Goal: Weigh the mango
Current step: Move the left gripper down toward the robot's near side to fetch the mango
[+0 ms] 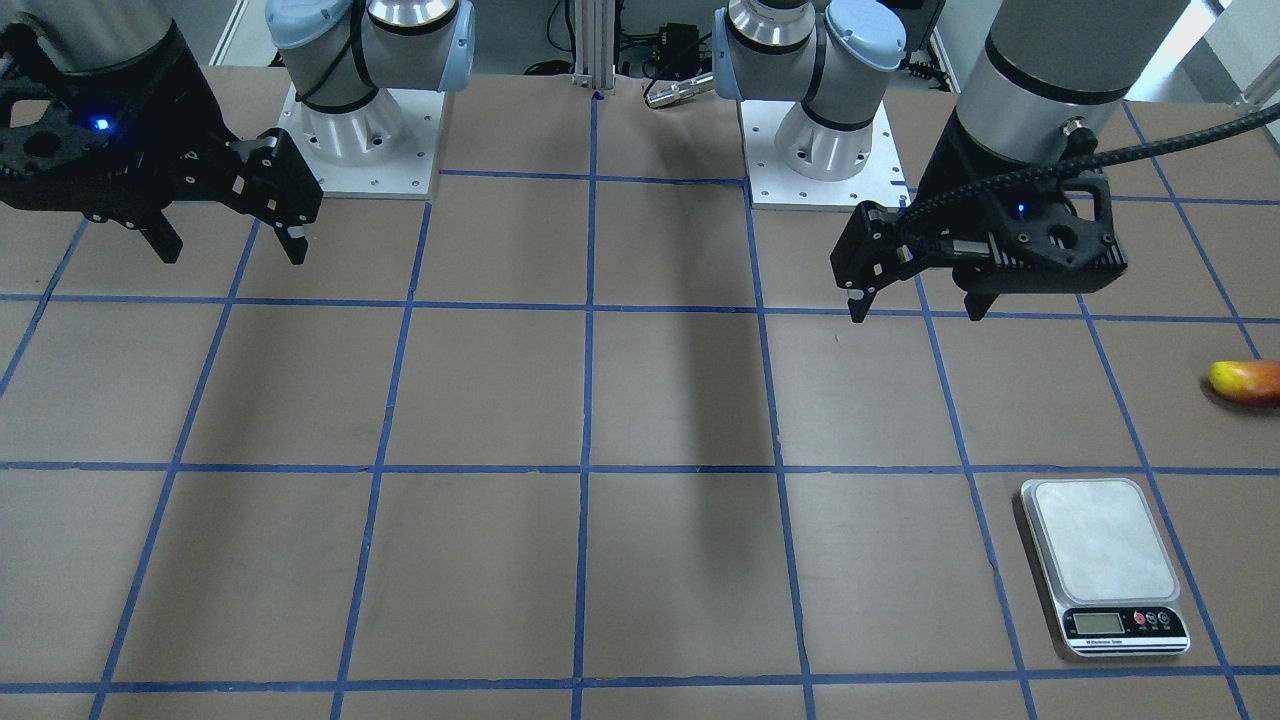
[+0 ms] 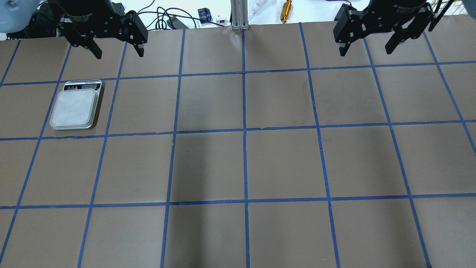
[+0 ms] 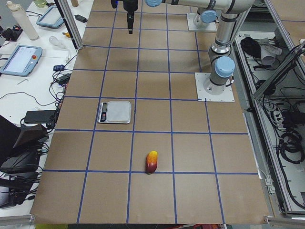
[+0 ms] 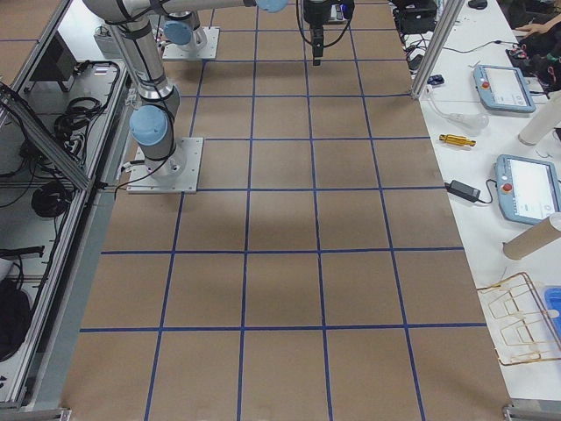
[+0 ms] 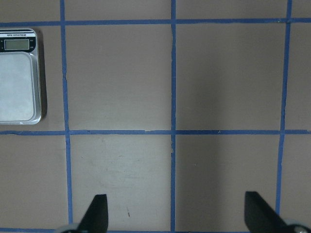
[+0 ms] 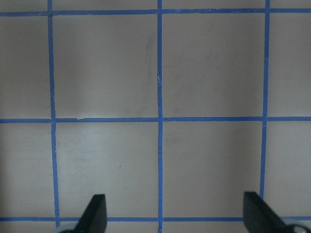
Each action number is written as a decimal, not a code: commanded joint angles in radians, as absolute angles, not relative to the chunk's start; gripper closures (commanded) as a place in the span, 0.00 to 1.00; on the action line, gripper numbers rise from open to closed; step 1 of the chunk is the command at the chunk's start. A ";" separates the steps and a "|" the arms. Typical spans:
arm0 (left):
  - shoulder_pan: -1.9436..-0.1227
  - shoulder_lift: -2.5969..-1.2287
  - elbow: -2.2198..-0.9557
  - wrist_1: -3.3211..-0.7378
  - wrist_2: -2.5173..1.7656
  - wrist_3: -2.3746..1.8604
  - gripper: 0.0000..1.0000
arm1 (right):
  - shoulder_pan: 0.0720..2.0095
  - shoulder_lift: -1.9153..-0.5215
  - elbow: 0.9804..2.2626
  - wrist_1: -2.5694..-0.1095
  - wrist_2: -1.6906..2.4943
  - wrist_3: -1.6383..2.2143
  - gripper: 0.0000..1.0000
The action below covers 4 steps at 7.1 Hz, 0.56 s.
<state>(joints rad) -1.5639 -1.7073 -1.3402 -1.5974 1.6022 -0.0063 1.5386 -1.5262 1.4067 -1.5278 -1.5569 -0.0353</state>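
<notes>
The mango point(image 1: 1248, 382), yellow at one end and red-orange at the other, lies on the brown table at the robot's far left; it also shows in the exterior left view point(image 3: 152, 161) and is out of the overhead view. The silver scale point(image 1: 1100, 545) sits with an empty plate, also in the overhead view point(image 2: 74, 108) and the left wrist view point(image 5: 17, 80). My left gripper point(image 1: 915, 312) hangs open and empty above the table, apart from both. My right gripper point(image 1: 235, 255) hangs open and empty on the other side.
The table is brown paper with a blue tape grid. The two arm bases point(image 1: 360, 130) point(image 1: 820, 130) stand at the robot's edge. A gold cylinder point(image 2: 286, 6) and cables lie beyond the far edge. Tablets point(image 4: 504, 88) rest on the operators' bench.
</notes>
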 commanded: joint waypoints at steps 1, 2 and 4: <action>-1.562 -1.701 -1.347 -1.601 1.605 0.008 0.00 | 1.539 -1.526 1.407 -1.528 -1.557 -0.035 0.00; -1.536 -1.691 -1.348 -1.621 1.609 0.131 0.00 | 1.539 -1.525 1.407 -1.528 -1.557 -0.035 0.00; -1.389 -1.666 -1.336 -1.687 1.608 0.402 0.00 | 1.539 -1.526 1.407 -1.528 -1.557 -0.035 0.00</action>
